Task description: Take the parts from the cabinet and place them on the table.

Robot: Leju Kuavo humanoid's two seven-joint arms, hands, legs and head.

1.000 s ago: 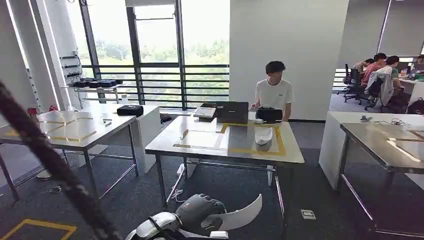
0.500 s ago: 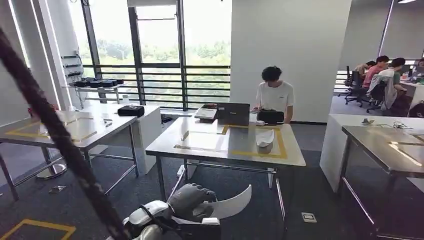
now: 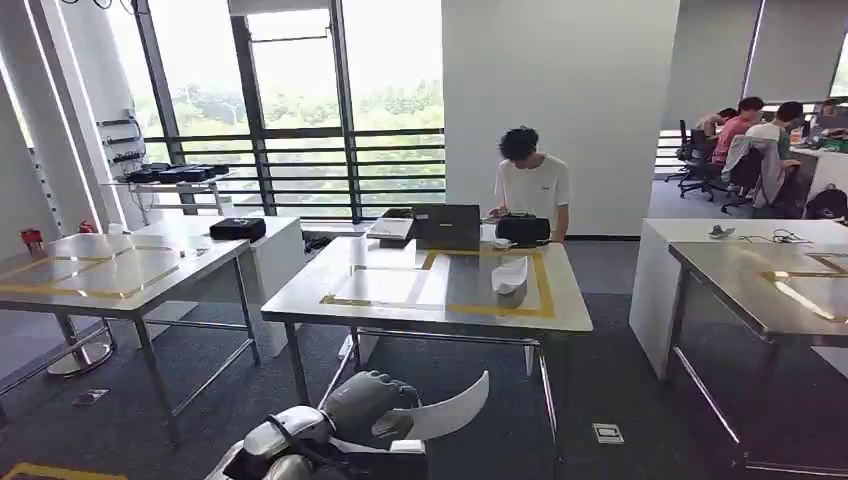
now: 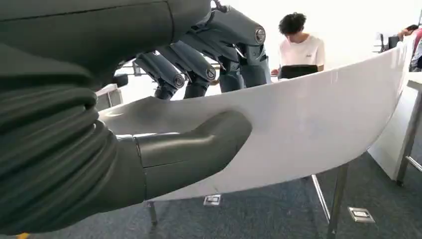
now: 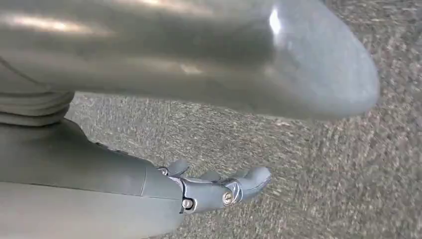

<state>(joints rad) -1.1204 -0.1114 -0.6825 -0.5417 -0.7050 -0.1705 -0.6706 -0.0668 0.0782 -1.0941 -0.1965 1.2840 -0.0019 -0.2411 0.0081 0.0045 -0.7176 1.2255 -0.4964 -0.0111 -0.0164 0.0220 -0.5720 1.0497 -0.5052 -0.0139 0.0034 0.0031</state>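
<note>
My left hand (image 3: 365, 405) is low in the head view and grips a white curved part (image 3: 450, 405) that sticks out to its right. In the left wrist view the thumb and dark fingers (image 4: 199, 64) clasp this white part (image 4: 308, 114) from both sides. Ahead stands the steel table (image 3: 400, 300) marked with a yellow tape rectangle, and a second white part (image 3: 509, 274) lies inside the tape. My right hand (image 5: 149, 184) hangs over grey carpet with its fingers (image 5: 239, 185) stretched out and nothing in them.
A person (image 3: 531, 185) stands behind the table at a laptop (image 3: 447, 227) and a black case (image 3: 522, 229). Another taped table (image 3: 100, 275) stands to the left and one (image 3: 770, 290) to the right. Several people sit at desks far right. Carpet lies between me and the table.
The whole view has shifted, so the camera moved: the table now sits a little further left and the dark cable across the left side is gone. My left hand still holds the part.
</note>
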